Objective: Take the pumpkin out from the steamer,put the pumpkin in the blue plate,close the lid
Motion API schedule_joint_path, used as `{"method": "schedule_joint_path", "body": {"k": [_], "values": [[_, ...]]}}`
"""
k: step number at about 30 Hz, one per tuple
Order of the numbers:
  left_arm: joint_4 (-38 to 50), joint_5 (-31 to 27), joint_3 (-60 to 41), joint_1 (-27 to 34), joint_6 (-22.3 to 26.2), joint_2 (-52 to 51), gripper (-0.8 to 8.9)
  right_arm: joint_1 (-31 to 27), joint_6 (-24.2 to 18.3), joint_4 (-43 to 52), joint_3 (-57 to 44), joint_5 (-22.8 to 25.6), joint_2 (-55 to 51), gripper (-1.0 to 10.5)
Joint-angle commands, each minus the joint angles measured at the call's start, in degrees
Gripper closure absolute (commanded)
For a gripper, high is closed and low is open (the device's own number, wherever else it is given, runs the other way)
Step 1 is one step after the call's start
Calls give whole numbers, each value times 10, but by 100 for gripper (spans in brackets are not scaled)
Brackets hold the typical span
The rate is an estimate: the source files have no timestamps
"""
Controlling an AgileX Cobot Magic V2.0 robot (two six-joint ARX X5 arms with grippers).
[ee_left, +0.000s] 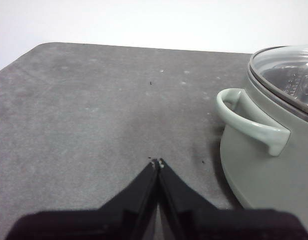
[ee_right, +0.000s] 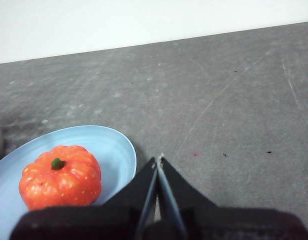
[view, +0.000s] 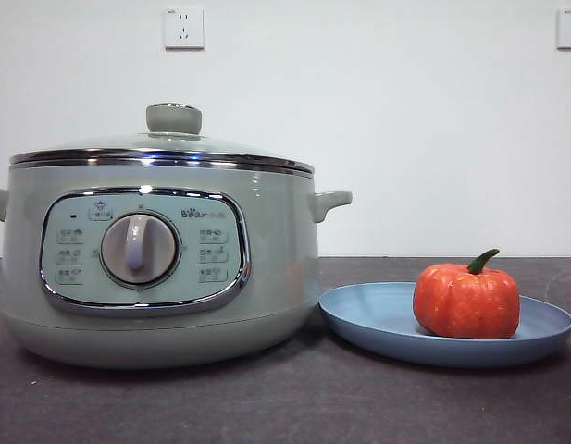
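Observation:
The sage-green steamer [view: 165,259] stands at the left of the front view, with the glass lid [view: 165,148] seated on its chrome rim. The orange pumpkin [view: 466,301] sits upright in the blue plate [view: 378,319], to the right of the steamer. My left gripper [ee_left: 157,162] is shut and empty above bare table, beside the steamer's side handle [ee_left: 243,117]. My right gripper [ee_right: 158,160] is shut and empty, just off the rim of the blue plate [ee_right: 116,145], apart from the pumpkin [ee_right: 61,176]. Neither arm shows in the front view.
The dark grey table [view: 285,407] runs in front of the steamer and plate. A white wall stands behind, with a socket [view: 183,28]. The plate's rim lies close against the steamer's base.

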Motion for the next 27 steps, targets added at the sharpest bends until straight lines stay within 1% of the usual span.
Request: {"method": "schedule_joint_path", "body": {"k": [1,27], "values": [[0,0,-9,2,-6,-2,817,1,6,-5,-6,2,0,946],[0,0,-9,2,-6,-2,817,1,6,-5,-6,2,0,946]]}}
